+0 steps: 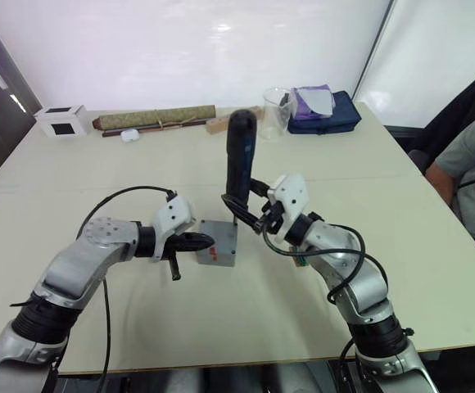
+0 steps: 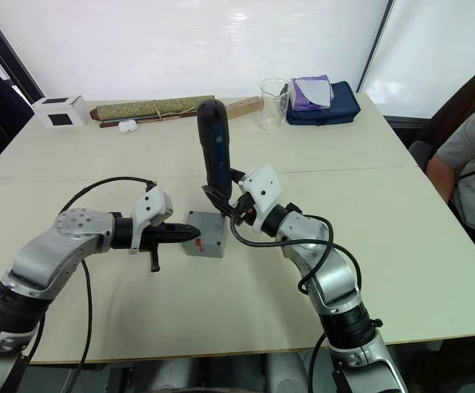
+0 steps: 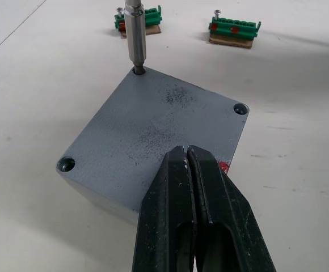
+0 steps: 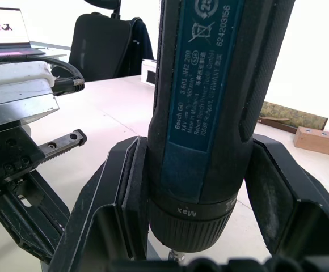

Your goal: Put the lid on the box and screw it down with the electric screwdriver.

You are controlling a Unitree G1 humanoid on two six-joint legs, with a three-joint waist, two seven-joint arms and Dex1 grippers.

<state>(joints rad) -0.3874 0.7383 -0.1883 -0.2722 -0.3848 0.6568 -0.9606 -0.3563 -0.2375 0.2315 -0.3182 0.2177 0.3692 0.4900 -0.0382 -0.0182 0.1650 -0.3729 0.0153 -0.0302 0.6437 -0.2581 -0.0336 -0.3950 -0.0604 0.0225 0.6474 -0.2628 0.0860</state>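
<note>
driving a corner screw: lid (image 3: 153,133) already seated on box (image 1: 216,253); right gripper (image 1: 258,219) clamps electric screwdriver (image 1: 239,160), left gripper (image 3: 190,164) pressed closed on the lid; other corners remain.

left hand (image 1: 196,242) closed, right hand (image 1: 250,214) clamped

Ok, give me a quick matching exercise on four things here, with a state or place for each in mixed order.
Things:
1. lid
2. electric screwdriver
3. left gripper
4. green bit holders

States or places:
A. upright, clamped in the right gripper, bit in a corner hole
B. shut, tips resting on the grey cover
C. lying on the table beyond the box
D. sitting on the box, red mark at its edge

Pairs: 1-D, 2-A, 3-B, 4-C
</note>
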